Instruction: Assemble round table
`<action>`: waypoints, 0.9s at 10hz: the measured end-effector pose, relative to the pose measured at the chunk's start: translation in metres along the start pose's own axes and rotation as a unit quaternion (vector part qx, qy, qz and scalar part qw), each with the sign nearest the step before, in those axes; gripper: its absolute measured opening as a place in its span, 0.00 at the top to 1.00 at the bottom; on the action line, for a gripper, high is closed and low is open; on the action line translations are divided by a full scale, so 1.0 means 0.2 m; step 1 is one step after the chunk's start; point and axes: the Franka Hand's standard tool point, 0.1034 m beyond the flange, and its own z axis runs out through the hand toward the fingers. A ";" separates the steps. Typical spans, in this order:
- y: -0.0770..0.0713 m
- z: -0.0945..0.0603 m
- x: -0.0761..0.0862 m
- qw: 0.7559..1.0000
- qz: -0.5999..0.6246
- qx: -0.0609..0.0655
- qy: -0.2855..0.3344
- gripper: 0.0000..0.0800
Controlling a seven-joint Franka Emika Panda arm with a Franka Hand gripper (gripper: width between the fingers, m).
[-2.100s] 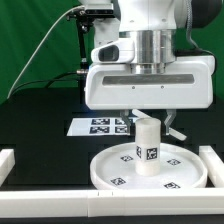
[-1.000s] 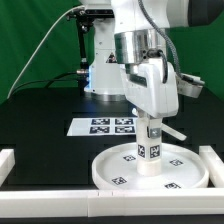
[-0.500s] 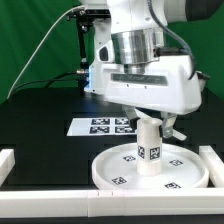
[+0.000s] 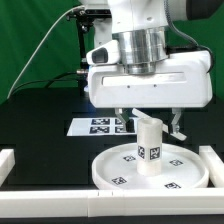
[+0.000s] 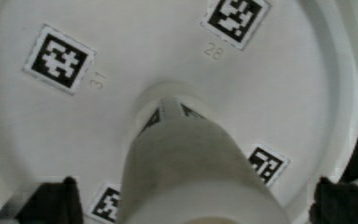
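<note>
The large rimmed round disc (image 4: 115, 165) lies flat on the black table, tags facing up. The short thick cylinder leg (image 4: 149, 150) stands upright at its centre. My gripper (image 4: 149, 125) hangs right above the leg, open, with one finger on each side of the leg's top and a gap to it on both sides. In the wrist view the leg (image 5: 194, 170) rises from the disc (image 5: 123, 40) between the two dark fingertips (image 5: 51, 200), which stand well clear of it. The cross-shaped foot piece shows in part behind the leg.
The marker board (image 4: 98, 127) lies behind the disc. White border rails run along the front (image 4: 50, 200), the exterior view's left (image 4: 8, 160) and right (image 4: 213, 158). A green curtain hangs behind the arm.
The hand has turned about its vertical axis, from side-on one second ago to broadside now. Its fingers now stand apart from the leg. The leg and disc have stayed in place.
</note>
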 end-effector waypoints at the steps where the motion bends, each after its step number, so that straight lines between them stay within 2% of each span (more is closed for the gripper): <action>1: -0.03 0.00 0.01 0.996 -0.088 -0.010 0.016 0.19; 3: -0.05 0.00 0.00 0.971 -0.235 -0.024 0.024 0.19; 5: -0.07 0.02 -0.02 0.956 -0.291 -0.037 0.024 0.19; 7: -0.02 0.01 0.01 0.939 -0.341 -0.040 0.022 0.19; 9: 0.01 -0.01 0.03 0.941 -0.335 -0.041 0.025 0.19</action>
